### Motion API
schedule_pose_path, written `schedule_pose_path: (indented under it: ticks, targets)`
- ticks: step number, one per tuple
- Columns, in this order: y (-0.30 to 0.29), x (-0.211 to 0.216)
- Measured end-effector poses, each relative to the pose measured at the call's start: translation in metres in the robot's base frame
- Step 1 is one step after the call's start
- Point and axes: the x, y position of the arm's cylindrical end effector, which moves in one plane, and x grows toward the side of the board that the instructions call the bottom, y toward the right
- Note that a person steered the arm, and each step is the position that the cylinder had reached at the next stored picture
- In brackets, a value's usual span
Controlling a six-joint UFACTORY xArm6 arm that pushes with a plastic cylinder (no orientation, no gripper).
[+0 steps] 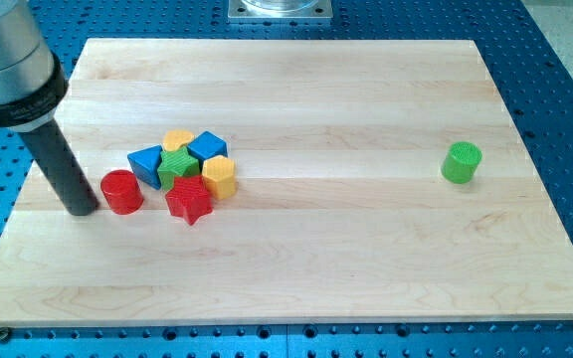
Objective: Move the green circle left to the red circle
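Observation:
The green circle [462, 162] stands alone on the wooden board at the view's right. The red circle [121, 192] stands at the view's left. My tip [81, 210] rests on the board just left of the red circle, close to it or touching it, far from the green circle. The dark rod rises up to the view's top left corner.
A tight cluster sits right of the red circle: a blue block [147, 164], a yellow block [178, 140], a blue cube [207, 148], a green star [177, 165], a yellow hexagon [219, 177] and a red star [189, 201]. The board's left edge [30, 194] is near my tip.

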Motion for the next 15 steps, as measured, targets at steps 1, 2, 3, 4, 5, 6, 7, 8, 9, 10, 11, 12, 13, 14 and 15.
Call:
schedule_pose_path:
  ticks: [1, 2, 3, 4, 5, 6, 7, 8, 9, 10, 11, 12, 13, 14, 15]
  targets:
    - [0.028, 0.0]
    - [0.042, 0.0]
    - [0.046, 0.0]
    - [0.011, 0.012]
    - [0.032, 0.081]
    - [0.107, 0.1]
    - [0.204, 0.054]
    - [0.304, 0.048]
    - [0.395, 0.049]
    - [0.45, 0.004]
    - [0.474, -0.026]
    - [0.463, -0.056]
    - [0.417, -0.049]
    - [0.342, -0.017]
    - [0.292, -0.013]
